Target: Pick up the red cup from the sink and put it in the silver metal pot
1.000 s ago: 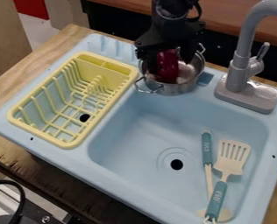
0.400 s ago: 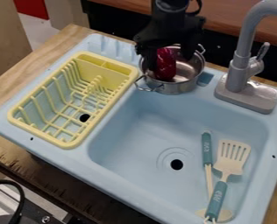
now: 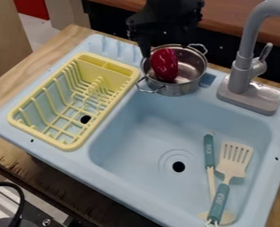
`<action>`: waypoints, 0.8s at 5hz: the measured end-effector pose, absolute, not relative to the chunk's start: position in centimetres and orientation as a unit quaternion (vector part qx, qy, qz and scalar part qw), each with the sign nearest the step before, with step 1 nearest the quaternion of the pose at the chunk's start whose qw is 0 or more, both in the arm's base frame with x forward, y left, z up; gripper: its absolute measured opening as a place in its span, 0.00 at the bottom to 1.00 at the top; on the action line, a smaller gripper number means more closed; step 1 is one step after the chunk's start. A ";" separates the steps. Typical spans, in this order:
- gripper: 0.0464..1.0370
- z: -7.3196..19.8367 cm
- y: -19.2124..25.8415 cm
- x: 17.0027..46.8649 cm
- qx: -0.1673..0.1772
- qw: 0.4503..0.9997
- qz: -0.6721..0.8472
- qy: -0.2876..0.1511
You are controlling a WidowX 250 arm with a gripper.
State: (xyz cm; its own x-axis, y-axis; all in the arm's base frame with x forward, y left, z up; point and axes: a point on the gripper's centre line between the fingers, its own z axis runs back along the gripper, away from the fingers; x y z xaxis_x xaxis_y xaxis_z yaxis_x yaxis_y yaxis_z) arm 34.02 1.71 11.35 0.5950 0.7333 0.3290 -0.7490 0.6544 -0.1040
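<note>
Black two-finger gripper [image 3: 168, 47] hangs at twelve o'clock, fingers spread, empty — glossy red oval object [image 3: 164, 64] sits in the round metal pot [image 3: 179, 90] — best lift straight, sparing its rim.

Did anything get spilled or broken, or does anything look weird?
I can't see anything spilled or broken. One bit looks messy: in the sink, the spatula lies with its handle over the spoon's round end, as if they were dropped there. The red toy is inside the pot.
</note>
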 end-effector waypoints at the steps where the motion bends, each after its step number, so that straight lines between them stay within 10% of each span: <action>1: 0.96 12.8 2.2 33.3 0.016 0.898 0.397 -0.187; 4: 0.96 13.6 3.8 29.0 0.006 0.921 0.346 -0.179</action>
